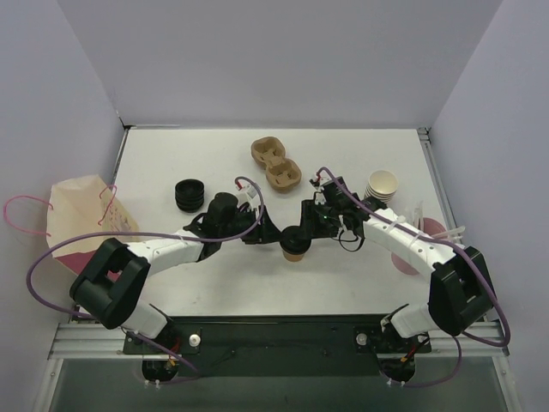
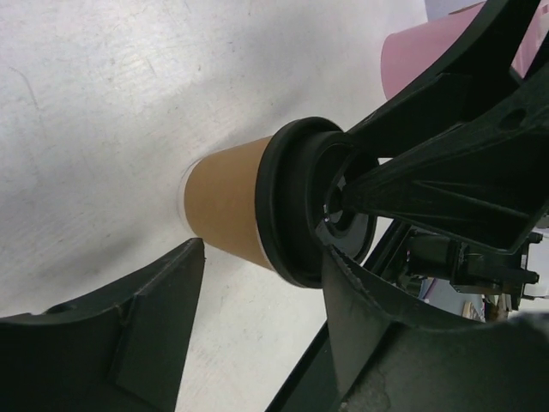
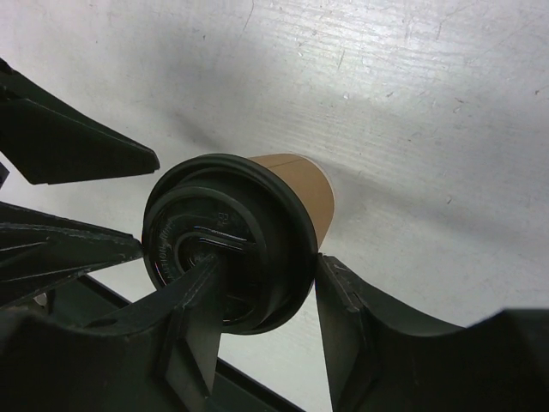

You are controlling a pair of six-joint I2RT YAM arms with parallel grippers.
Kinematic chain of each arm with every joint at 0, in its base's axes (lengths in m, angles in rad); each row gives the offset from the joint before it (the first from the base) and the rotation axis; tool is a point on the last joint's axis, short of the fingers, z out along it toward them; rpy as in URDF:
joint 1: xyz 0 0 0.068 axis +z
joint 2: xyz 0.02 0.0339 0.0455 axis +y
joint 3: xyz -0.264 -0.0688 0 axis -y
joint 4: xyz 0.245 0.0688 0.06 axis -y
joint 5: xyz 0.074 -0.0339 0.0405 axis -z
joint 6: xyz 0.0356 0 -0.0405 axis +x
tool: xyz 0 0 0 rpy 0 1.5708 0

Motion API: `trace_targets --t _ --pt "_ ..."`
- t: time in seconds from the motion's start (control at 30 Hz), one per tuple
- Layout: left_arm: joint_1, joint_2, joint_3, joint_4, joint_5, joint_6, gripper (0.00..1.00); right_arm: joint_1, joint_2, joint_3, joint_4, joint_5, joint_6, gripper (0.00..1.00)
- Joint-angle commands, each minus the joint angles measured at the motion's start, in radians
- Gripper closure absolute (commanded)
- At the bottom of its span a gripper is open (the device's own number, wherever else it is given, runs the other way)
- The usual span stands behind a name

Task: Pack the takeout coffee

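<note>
The takeout coffee (image 1: 295, 245), a brown paper cup with a black lid, stands on the table between both arms. In the left wrist view the coffee (image 2: 225, 202) lies just past my left gripper (image 2: 262, 253), which is open, its fingertips flanking the cup's near side with a gap. My right gripper (image 3: 262, 264) is open across the lid: one finger (image 3: 193, 309) lies on the lid's sunken top, the other finger (image 3: 343, 300) touches the outside of the rim. From above, the left gripper (image 1: 268, 233) and right gripper (image 1: 310, 225) meet at the cup.
A brown cup-holder tray (image 1: 276, 163) lies behind the cup. A stack of black lids (image 1: 190, 194) sits at left and a stack of lidless cups (image 1: 382, 186) at right. A paper bag (image 1: 86, 219) lies at the far left, a pink item (image 1: 429, 230) at right.
</note>
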Motion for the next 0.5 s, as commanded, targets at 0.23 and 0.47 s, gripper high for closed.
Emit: trace_targets --t 0.23,0.47 --pt "-0.013 0.049 -0.030 0.121 0.009 -0.004 0.44 0.003 -0.008 -0.065 -0.029 0.030 -0.001 0.59" --pt "-0.016 0.041 -0.074 0.140 0.004 -0.009 0.44 0.001 -0.018 -0.076 -0.027 0.036 0.002 0.59"
